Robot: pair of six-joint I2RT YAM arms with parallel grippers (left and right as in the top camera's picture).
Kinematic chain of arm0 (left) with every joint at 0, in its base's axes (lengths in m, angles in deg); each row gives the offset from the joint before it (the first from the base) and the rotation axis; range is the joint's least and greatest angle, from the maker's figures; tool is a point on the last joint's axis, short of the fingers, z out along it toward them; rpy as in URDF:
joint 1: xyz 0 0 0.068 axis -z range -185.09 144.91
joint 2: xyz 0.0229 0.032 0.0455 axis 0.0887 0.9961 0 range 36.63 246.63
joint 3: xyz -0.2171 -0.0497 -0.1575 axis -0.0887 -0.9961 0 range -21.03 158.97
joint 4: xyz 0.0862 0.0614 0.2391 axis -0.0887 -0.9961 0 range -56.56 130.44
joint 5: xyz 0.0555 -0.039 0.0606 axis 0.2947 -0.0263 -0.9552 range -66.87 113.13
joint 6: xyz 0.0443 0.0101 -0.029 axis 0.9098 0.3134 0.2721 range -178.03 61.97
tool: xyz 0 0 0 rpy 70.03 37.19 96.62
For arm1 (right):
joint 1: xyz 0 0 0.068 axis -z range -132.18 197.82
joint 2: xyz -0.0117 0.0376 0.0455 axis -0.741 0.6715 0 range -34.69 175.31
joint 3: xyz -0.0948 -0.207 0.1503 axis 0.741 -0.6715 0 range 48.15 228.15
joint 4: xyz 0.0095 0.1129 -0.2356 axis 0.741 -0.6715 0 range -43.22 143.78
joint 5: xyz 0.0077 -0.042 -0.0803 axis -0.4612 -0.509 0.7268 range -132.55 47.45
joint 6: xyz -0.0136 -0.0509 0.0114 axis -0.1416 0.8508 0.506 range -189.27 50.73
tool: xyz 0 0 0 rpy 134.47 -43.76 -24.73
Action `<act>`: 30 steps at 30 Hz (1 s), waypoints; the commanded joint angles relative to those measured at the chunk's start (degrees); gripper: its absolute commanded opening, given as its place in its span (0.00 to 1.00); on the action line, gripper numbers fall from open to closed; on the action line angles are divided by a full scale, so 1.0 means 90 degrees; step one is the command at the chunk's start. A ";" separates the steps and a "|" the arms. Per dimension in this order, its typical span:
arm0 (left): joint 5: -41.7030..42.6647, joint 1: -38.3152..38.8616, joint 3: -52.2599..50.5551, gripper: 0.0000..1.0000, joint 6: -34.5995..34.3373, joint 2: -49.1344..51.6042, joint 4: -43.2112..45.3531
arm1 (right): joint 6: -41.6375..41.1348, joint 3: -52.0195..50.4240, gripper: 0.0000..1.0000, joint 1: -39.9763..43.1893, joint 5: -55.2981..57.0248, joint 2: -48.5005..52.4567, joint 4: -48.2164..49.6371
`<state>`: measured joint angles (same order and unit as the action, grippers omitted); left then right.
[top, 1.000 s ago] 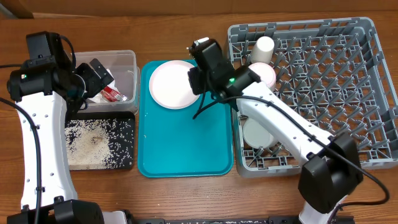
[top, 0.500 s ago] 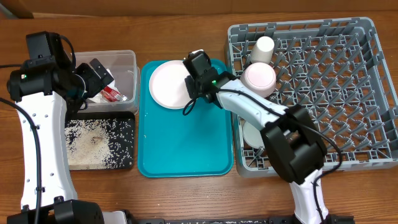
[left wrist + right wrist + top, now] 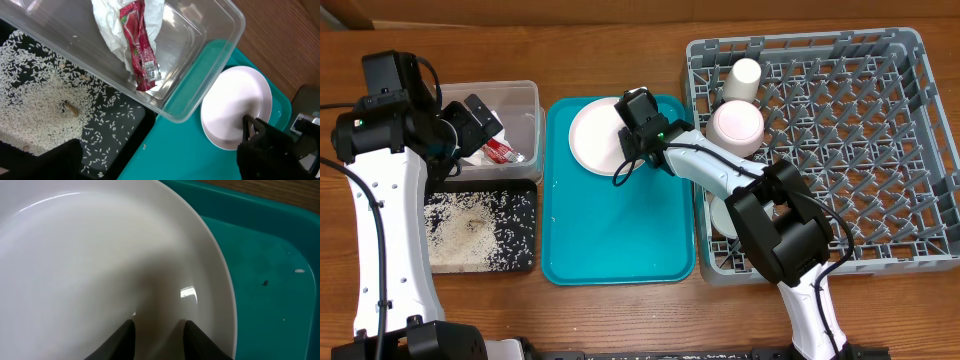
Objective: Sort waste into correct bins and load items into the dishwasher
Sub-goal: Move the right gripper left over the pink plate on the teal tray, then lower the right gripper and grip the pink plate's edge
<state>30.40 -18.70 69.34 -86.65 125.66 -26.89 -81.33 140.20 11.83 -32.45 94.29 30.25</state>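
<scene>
Bowl: white bowl (image 3: pixel 592 135) on the teal tray (image 3: pixel 620 240), top middle.
Right end effector (image 3: pixel 159 329): spread a little, over the bowl's inside, pinching nothing.
Risk: both tips look inside the rim, so closing may grab nothing, or just push the smooth bowl.

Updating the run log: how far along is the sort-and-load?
Done: napkin and wrapper in clear tub, rice in black tray; rack holds cup, pink plate, one bowl. In hand: right gripper at second bowl on teal tray. Left: racking it; chopsticks not seen.
</scene>
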 commanded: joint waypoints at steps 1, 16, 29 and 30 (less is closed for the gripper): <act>-0.0002 0.0015 0.0090 1.00 -0.0063 -0.0107 0.0010 | -0.0068 0.0151 0.33 0.0000 -0.0007 0.0027 -0.0027; -0.0002 0.0015 0.0090 1.00 -0.0063 -0.0107 0.0010 | -0.0024 0.0151 0.16 -0.0561 -0.2285 0.0029 -0.1785; -0.0002 0.0015 0.0090 1.00 -0.0063 -0.0107 0.0010 | 0.0002 0.0512 0.16 -0.0551 -0.2579 -0.0080 -0.2193; -0.0002 0.0015 0.0090 1.00 -0.0063 -0.0107 0.0010 | 0.0002 0.0658 0.16 -0.0505 -0.2577 -0.0129 -0.2263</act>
<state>30.40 -18.70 69.34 -86.65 125.66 -26.89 -81.26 143.30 6.21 -55.70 92.76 10.64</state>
